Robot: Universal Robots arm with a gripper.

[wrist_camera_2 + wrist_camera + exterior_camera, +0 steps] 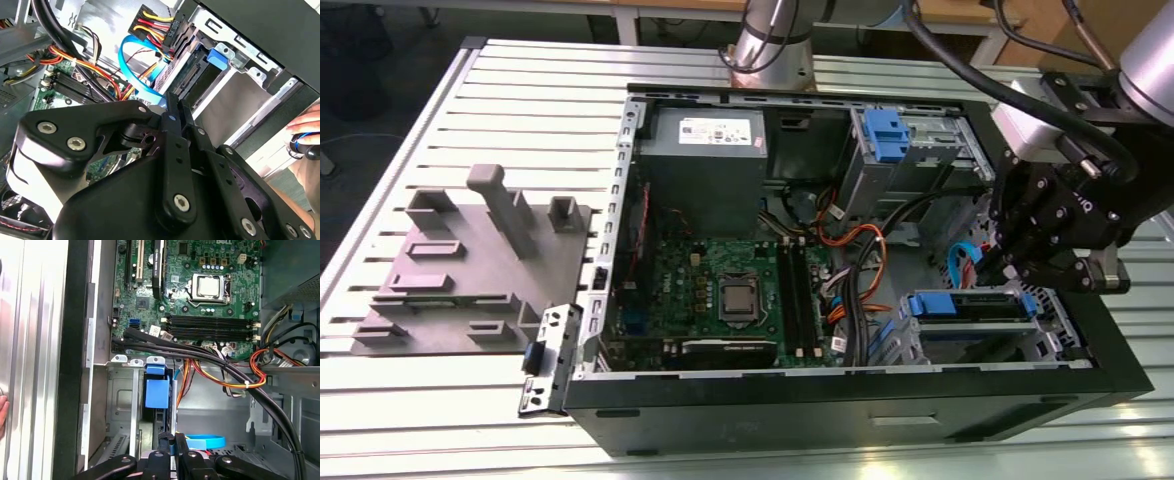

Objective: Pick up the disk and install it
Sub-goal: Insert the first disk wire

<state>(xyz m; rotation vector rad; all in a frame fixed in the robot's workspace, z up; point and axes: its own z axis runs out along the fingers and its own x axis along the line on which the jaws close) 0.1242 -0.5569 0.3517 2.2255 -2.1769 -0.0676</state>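
Disk (967,305) lies in the drive bay (1047,345) at the case's front corner, blue rails guiding it into the slot, connector end facing the blue cable (131,56). Gripper (173,107) hangs just above it, fingers nearly shut, most likely on something thin. The grey box's sticker (720,130) is too small to read.

A robotics lab: an open computer case (854,400) lies on a slotted aluminium table (520,100).

White sticker (720,130) on the grey power supply box (707,150), upper middle of the exterior view (print too small to read), no other lettering legible except the Dell logo on the motherboard
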